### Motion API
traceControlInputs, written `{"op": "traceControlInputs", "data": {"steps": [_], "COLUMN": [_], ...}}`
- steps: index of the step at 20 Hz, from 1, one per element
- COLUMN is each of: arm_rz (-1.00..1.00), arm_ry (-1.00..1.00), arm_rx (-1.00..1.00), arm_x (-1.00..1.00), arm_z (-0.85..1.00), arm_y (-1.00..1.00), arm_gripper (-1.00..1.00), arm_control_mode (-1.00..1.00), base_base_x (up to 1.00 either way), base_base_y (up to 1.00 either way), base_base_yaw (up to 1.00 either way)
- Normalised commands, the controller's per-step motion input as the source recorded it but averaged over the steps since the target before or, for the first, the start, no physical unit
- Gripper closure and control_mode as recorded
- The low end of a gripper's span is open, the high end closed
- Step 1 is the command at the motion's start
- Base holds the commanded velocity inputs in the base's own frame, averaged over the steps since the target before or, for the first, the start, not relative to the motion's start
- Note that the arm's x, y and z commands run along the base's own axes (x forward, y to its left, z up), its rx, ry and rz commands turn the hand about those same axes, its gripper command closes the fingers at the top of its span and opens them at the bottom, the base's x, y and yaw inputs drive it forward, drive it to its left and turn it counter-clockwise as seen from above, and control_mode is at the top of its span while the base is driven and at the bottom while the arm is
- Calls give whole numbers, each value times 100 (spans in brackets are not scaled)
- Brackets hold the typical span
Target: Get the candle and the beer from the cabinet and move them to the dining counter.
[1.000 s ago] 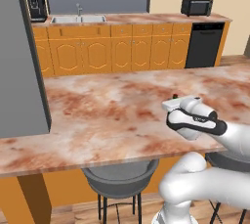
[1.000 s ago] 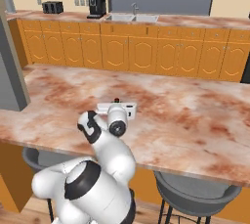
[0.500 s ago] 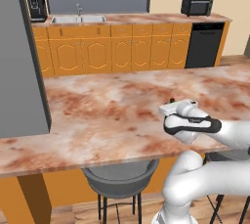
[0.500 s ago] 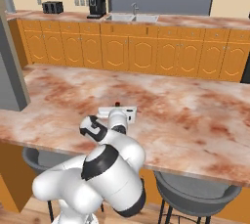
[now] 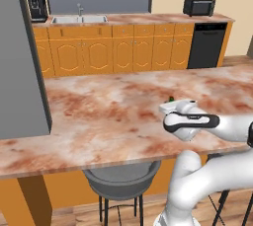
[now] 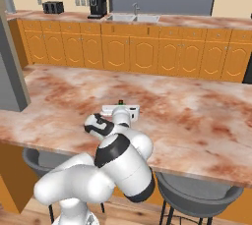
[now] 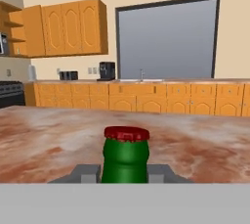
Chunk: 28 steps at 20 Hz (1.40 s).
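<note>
The beer (image 7: 125,157), a dark green bottle with a red cap, stands upright between my fingers (image 7: 85,173) in the hand view. My gripper (image 7: 125,173) is shut on it low on the neck. From the base views the gripper (image 5: 173,105) (image 6: 120,109) hangs just over the near part of the marbled dining counter (image 5: 99,116) (image 6: 197,116), with a bit of the beer (image 5: 171,99) (image 6: 120,102) peeking above the hand. Whether the bottle's foot touches the stone is hidden. The candle is out of view. Which cupboard is the task's cabinet I cannot tell.
Grey stools (image 5: 121,175) (image 6: 197,194) stand under the counter's near edge. A grey column (image 5: 20,62) rises at the left. Beyond lie low orange cupboards with a sink (image 5: 79,19), a coffee machine (image 5: 37,8), a microwave (image 5: 199,6); wall cupboards (image 7: 68,27) hang behind.
The hand with the beer has stayed almost in place over the counter, while the arm's elbow has swung further to the right.
</note>
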Motion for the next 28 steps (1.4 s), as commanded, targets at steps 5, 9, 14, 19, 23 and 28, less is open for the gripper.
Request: {"op": "traceControlInputs", "data": {"steps": [5,9,14,19,23,28], "arm_rz": [0,0,0,0,0,0], "arm_ry": [0,-3,-9,-6,0,-1], "arm_rx": [0,0,0,0,0,0], "arm_x": [19,1,0,6,22,28], "arm_z": [-7,0,0,0,0,-7], "arm_y": [0,-3,-8,-10,-3,0], "arm_gripper": [100,100,100,100,100,100], "arm_control_mode": [-100,-100,-100,-100,-100,-100], "base_base_x": [0,0,0,0,0,0], "base_base_y": [0,0,0,0,0,0], "base_base_yaw": [0,0,0,0,0,0]}}
